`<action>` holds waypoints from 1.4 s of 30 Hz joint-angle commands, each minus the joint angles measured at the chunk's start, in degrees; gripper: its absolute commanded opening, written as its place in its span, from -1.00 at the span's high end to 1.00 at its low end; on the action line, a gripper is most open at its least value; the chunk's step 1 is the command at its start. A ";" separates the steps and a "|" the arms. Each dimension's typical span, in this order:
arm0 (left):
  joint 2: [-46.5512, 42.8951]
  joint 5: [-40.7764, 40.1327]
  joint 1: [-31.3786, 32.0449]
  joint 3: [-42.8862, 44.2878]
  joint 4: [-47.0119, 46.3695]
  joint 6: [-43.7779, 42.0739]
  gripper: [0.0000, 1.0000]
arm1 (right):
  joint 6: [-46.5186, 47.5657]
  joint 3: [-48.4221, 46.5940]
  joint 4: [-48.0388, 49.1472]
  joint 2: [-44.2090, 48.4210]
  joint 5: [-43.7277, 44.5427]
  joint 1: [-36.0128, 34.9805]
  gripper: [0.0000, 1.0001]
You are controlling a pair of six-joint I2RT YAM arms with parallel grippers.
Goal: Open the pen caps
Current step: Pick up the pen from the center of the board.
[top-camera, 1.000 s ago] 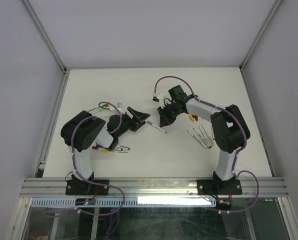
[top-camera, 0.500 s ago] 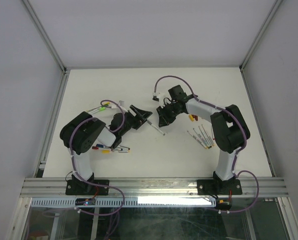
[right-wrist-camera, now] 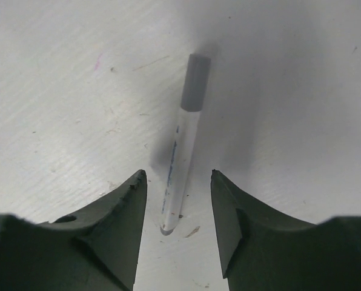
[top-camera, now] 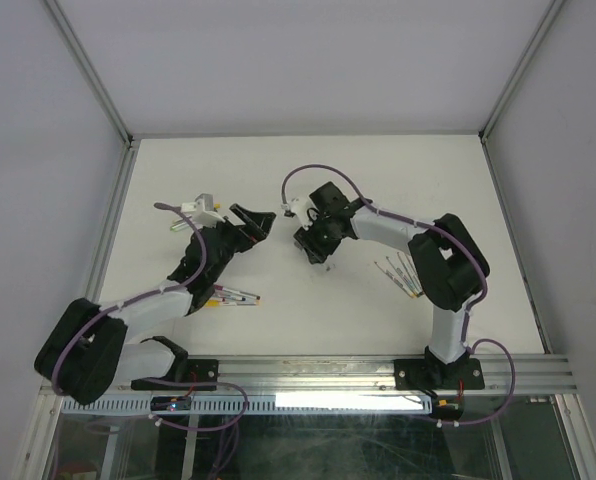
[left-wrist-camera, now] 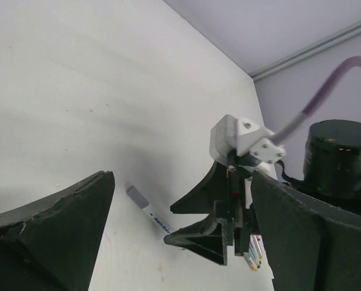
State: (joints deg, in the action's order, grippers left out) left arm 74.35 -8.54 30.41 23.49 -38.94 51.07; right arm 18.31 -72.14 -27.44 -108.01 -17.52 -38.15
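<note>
A white-barrelled pen [right-wrist-camera: 183, 145] lies flat on the table with its grey cap [right-wrist-camera: 195, 82] still on, at the end pointing away from the wrist. My right gripper [right-wrist-camera: 177, 176] is open, a finger on each side of the pen's near end, and neither touches it. In the overhead view the right gripper [top-camera: 313, 250] hangs low over that pen [top-camera: 324, 263]. My left gripper [top-camera: 261, 220] is wide open and empty, just left of it. The left wrist view shows the pen [left-wrist-camera: 149, 211] on the table between the left gripper [left-wrist-camera: 180, 182] and the right gripper [left-wrist-camera: 168, 225].
A row of pens [top-camera: 402, 274] lies to the left of the right arm's elbow. More pens with coloured ends [top-camera: 234, 297] lie by the left arm, and green-ended ones [top-camera: 183, 223] sit further back left. The table's rails and side walls frame the work area.
The right jaws have opened from shut and the pen now lies free between them. The left arm stretched up and left, and its jaws opened wider.
</note>
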 commanded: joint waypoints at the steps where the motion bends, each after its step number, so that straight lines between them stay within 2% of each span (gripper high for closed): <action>1: -10.69 -4.85 -1.62 -1.47 12.84 -8.01 -0.98 | 3.02 -2.63 -1.11 -1.40 9.65 -2.66 0.07; 4: -14.99 -1.87 -2.99 -2.31 16.38 -8.05 -0.98 | 3.79 -3.92 -2.88 -2.57 11.40 -3.42 0.18; 8: -17.34 0.65 -3.25 -5.12 15.92 -5.03 -0.98 | 4.33 -3.82 -4.28 -3.86 11.49 -3.33 0.32; 11: -17.74 1.61 -3.25 -7.30 13.76 -2.53 -0.98 | 4.89 -4.12 -5.68 -5.01 11.76 -2.97 0.51; 16: -13.64 5.86 -3.26 -10.10 5.02 3.62 -0.94 | 4.75 -4.94 -7.29 -5.78 7.89 -0.21 0.99; 22: 2.92 14.36 -3.06 -9.31 -14.01 13.45 -0.83 | 2.93 -3.42 -4.55 -1.66 -3.65 4.61 1.00; 25: 13.12 15.68 -2.07 -6.94 -20.33 17.23 -0.81 | 1.83 -1.88 -2.11 0.06 -6.54 5.58 1.00; 33: 29.05 10.77 2.65 0.44 -25.25 22.89 -0.79 | -0.86 -1.59 -1.11 0.00 -17.54 8.26 1.00; 42: 37.79 7.69 4.02 3.78 -28.76 27.88 -0.40 | -3.00 -1.27 -0.20 -0.39 -24.18 9.88 1.00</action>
State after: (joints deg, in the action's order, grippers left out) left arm 108.95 1.63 33.82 26.15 -63.94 75.66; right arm 16.93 -73.25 -29.95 -110.93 -36.07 -28.95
